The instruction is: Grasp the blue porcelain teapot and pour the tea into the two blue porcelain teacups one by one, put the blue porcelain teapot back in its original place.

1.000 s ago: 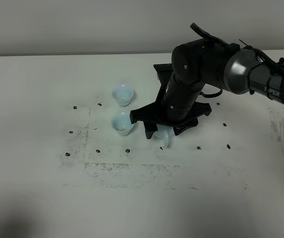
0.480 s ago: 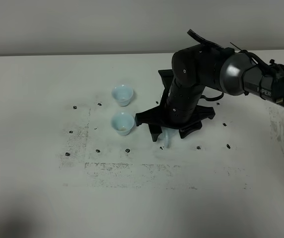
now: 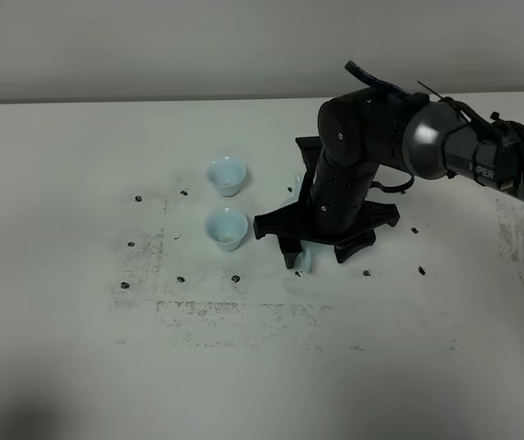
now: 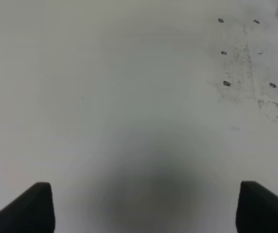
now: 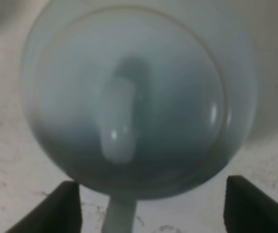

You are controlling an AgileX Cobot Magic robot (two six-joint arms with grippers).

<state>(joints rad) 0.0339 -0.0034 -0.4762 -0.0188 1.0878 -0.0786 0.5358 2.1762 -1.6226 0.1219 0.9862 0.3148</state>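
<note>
The right end effector [image 3: 320, 246] is partly open and holds nothing. It hangs right over the blue porcelain teapot [image 3: 303, 260], with one fingertip on each side of the thin part that sticks out from the round body. The left end effector [image 4: 148, 208] is open too, with nothing between its fingertips, and it is far from the pot.

The teapot stands upright on the surface [image 3: 79, 348]. Its lid [image 5: 178, 73] is on and the knob [image 5: 119, 121] points up at the wrist camera. The near teacup [image 3: 227, 227] sits close by at 9 o'clock from the pot. The far teacup [image 3: 226, 174] is at about 10 o'clock.

What could go wrong? The pot is round and shiny, so when the jaws close it may slip out or tip over. If they close too high, they could bump the lid loose. A lifted pot swung too low toward 9 o'clock could knock the near teacup, because it stands so close.

In the high view, the pot's long line runs from 12 o'clock to 6 o'clock. A thin blue part pokes out at 6 o'clock from under the end effector. The arm hides most of the pot, so I cannot tell if that part is the spout or the handle.
</note>
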